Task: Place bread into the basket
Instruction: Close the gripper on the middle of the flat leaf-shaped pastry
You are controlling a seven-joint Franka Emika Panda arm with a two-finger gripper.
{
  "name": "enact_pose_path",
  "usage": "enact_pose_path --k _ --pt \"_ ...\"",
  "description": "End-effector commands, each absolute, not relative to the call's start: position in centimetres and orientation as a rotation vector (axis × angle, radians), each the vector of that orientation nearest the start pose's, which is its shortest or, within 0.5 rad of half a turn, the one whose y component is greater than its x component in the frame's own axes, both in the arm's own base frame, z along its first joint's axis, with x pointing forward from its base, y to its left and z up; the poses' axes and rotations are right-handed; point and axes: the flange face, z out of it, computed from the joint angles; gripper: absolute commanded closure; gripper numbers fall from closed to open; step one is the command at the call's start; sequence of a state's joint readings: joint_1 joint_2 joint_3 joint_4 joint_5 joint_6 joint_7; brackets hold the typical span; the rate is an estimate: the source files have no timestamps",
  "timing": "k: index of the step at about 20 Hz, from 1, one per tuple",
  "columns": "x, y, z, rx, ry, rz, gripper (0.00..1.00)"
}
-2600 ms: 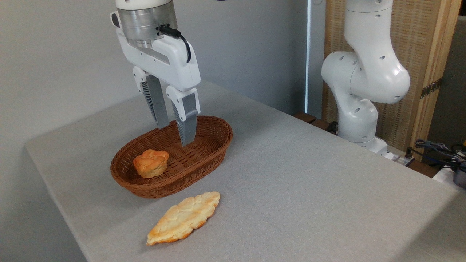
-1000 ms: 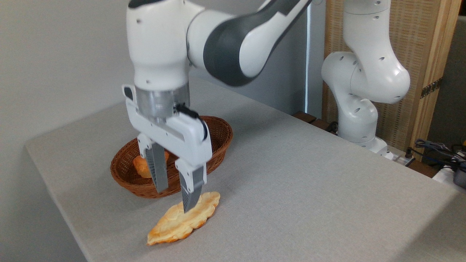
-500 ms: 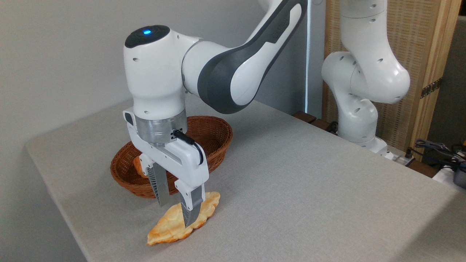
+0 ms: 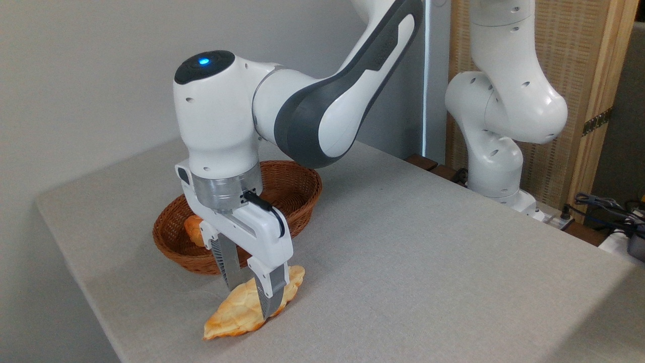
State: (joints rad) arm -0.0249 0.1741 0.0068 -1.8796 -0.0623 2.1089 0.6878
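Presently the claw [image 4: 250,301] straddles the bread [image 4: 237,310] on the bench [image 4: 428,262] just before the basket [image 4: 297,189], fingers spread wide across its middle, evidently for lifting.

The bread [image 4: 237,310] — a long, flat, pale golden pastry with a braided top and orange-browned edges — lies on the desk [image 4: 403,262], just near of the oval, reddish-brown wicker basket [image 4: 176,247], outside it.

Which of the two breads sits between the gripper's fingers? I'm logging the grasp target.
The long flat braided bread on the table, straddled by the gripper. The small round bun lies in the basket.
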Motion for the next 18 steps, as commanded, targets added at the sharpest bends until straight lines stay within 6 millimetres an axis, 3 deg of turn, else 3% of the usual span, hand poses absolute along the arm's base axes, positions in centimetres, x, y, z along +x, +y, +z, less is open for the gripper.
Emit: enact_pose_path --k 1,6,8,10,18 --pt "60.4 -2.2 41.3 -2.971 1.094 -0.115 0.00" --pt "60.1 -2.2 40.5 -2.970 1.097 -0.104 0.03" --pt "60.1 -2.2 40.4 -2.968 1.099 -0.109 0.23" --pt "60.1 -2.2 40.3 -2.963 1.115 -0.102 0.33" --pt "60.1 -2.2 39.8 -2.964 1.124 -0.089 0.46"
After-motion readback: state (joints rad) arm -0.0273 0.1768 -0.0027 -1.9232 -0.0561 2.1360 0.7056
